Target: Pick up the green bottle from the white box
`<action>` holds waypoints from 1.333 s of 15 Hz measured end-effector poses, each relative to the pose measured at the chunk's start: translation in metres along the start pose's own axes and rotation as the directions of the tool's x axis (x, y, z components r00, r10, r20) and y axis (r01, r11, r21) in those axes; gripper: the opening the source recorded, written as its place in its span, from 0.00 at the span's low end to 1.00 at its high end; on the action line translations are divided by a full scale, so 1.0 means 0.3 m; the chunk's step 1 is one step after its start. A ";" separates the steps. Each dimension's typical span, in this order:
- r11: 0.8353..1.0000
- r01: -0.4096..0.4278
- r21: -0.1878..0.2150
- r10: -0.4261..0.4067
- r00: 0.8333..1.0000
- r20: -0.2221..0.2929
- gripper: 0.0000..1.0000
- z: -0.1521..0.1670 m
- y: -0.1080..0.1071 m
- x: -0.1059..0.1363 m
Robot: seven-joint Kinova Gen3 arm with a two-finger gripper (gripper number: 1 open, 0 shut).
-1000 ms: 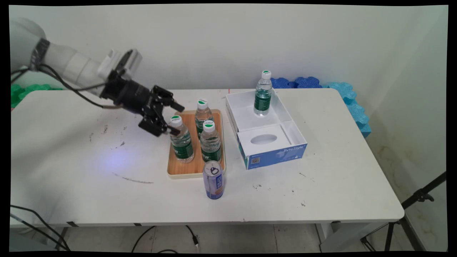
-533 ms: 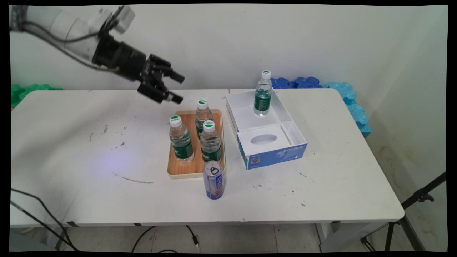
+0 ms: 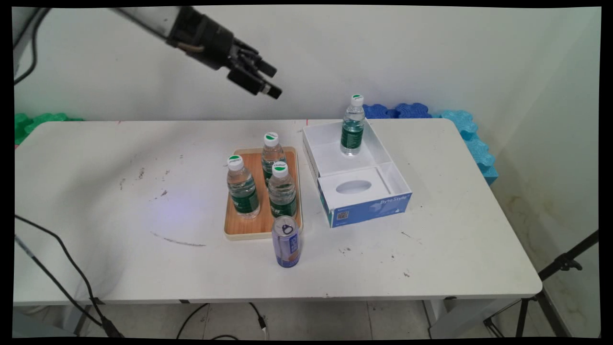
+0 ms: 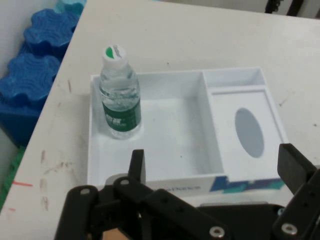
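My gripper [image 3: 274,82] hangs high above the table's back, open and holding nothing. It is apart from everything below. Three green-labelled water bottles stand on a wooden tray [image 3: 235,225]: a left one [image 3: 243,188], a back one [image 3: 272,152] and a front one [image 3: 282,191]. Another water bottle [image 3: 352,125] stands in the far corner of a white box [image 3: 383,158]. The hand view looks down past my gripper [image 4: 215,167] onto that bottle [image 4: 119,97] in the box [image 4: 165,75].
A purple drink can [image 3: 286,241] stands just in front of the tray. The box has a blue front and a raised insert with an oval hole [image 3: 354,187]. Blue foam blocks [image 3: 459,129] line the table's far right edge, green ones [image 3: 38,120] the far left.
The gripper rose from beside the left bottle on the tray and swung up and to the right, still open and empty. The bottles stayed in place.
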 end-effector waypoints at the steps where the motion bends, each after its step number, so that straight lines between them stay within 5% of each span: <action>1: 1.000 0.003 0.004 -0.003 1.000 0.003 1.00 0.024 -0.016 0.022; 9: 0.999 0.026 0.046 -0.027 1.000 0.011 1.00 0.187 -0.135 0.132; 20: 1.000 -0.007 0.030 0.004 0.996 0.094 1.00 0.559 -0.249 0.103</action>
